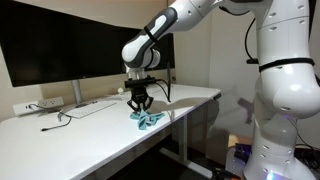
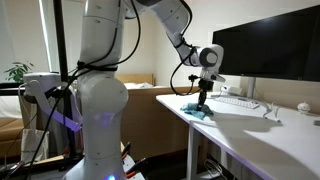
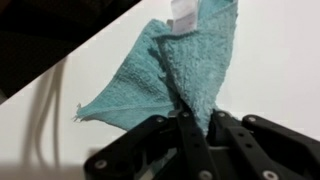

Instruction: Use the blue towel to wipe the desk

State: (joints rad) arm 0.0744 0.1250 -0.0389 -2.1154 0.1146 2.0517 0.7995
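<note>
Where fingers [image 3: 189, 142] pinch, blue towel [image 3: 150, 85] bunches, wrinkled

The towel [image 3: 150, 80] was seen in a light teal-blue, evenly coloured and without any print. A white tag [image 3: 183, 14] with a trace of red was noted at its edge. The desk [image 1: 90, 128] was shown plain white in both exterior views. The gripper [image 1: 140, 107] was rendered black, while the arm [image 1: 285, 70] was finished in glossy white with black bands at the joints. The monitors [image 1: 60, 50] were shown black and dark. A purple glow [image 2: 62, 127] was noted beside the robot's body, and green was carried by a plant [image 2: 15, 72].
</note>
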